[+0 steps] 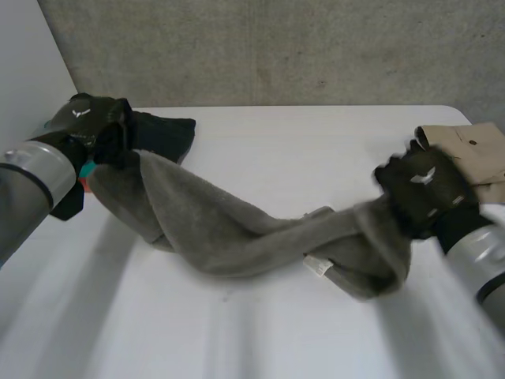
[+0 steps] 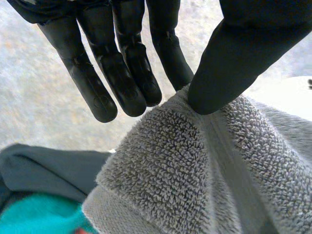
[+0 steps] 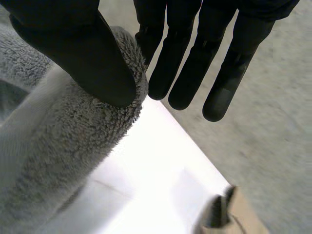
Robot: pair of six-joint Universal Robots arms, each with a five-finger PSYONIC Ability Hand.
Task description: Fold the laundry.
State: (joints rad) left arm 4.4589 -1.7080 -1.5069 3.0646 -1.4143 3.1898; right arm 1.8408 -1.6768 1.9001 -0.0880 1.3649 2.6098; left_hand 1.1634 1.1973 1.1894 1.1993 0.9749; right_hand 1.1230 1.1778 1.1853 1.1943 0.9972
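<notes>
Grey terry-cloth towel (image 1: 237, 229), long, strung between two hands over the white desk (image 1: 276, 142).
Thick-piled, twisted, middle sagging to the desk; likely soft, limp and light, best gripped at the corners. Left hand (image 1: 99, 126) and right hand (image 1: 422, 189) each pinch one end, thumb against straight fingers (image 2: 131, 92).

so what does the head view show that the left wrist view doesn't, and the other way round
Head view: the right hand holding the far end of the grey towel, whose middle sags onto the white table, and a beige garment beside that hand. Left wrist view: close up, the left hand with its thumb pressing the towel's edge against the fingers. Both: that hand, the towel and a dark garment next to it.
</notes>
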